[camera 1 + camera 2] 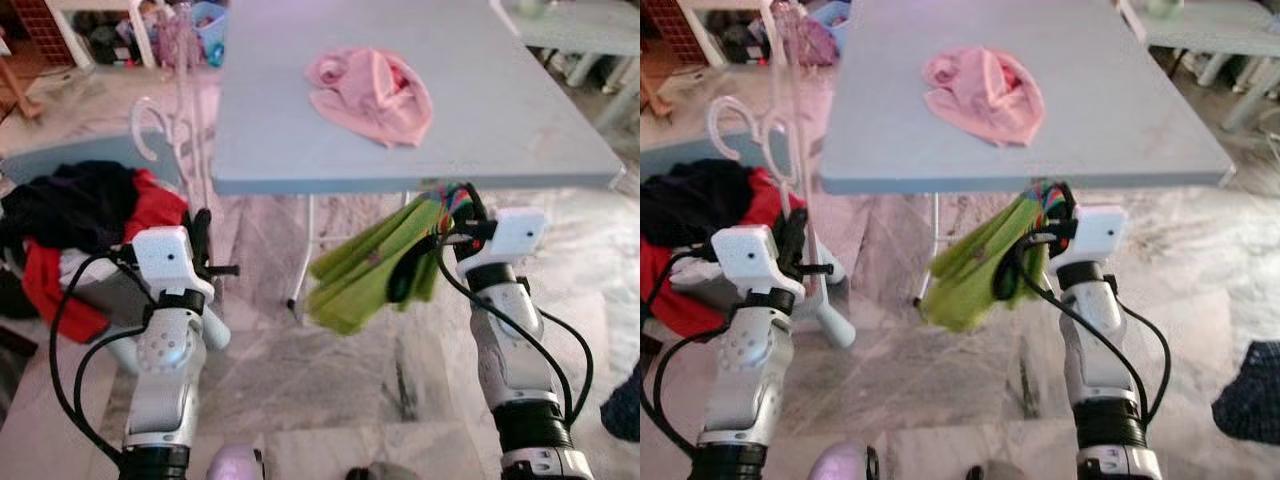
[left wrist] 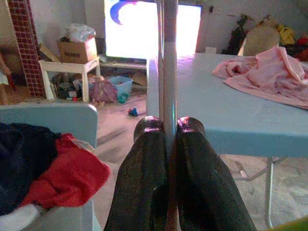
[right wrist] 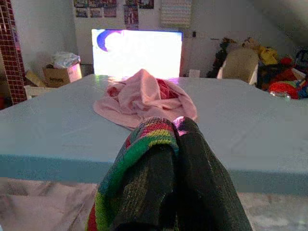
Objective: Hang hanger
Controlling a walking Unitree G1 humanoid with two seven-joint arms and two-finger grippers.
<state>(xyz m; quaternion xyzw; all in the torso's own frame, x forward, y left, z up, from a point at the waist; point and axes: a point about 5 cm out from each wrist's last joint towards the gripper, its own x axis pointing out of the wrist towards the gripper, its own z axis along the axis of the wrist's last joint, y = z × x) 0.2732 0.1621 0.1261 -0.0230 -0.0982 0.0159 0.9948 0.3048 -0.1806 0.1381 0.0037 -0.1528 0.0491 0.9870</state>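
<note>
Item, left gripper [image 2: 166,130]: fingers pressed together on a thin white upright rod, taken to be the stem of the white hanger [image 1: 150,125] whose hook curls at the upper left of the left eye view, beside the table edge. Item, right gripper [image 3: 168,132]: fingers pinched on the striped hem of a green garment [image 1: 365,265], which droops at frame centre below the front edge of the grey-blue table [image 1: 500,130]. Item, pink cloth [image 1: 372,92]: bunched on the tabletop, upper centre, untouched. Item, pile of red and dark clothes [image 1: 80,215]: heaped at the left edge. Step in hand, as judged: hanger and garment are both held, not yet joined, nothing yet hung. Next move, as judged: the two are to be brought together; no rail can be made out.
</note>
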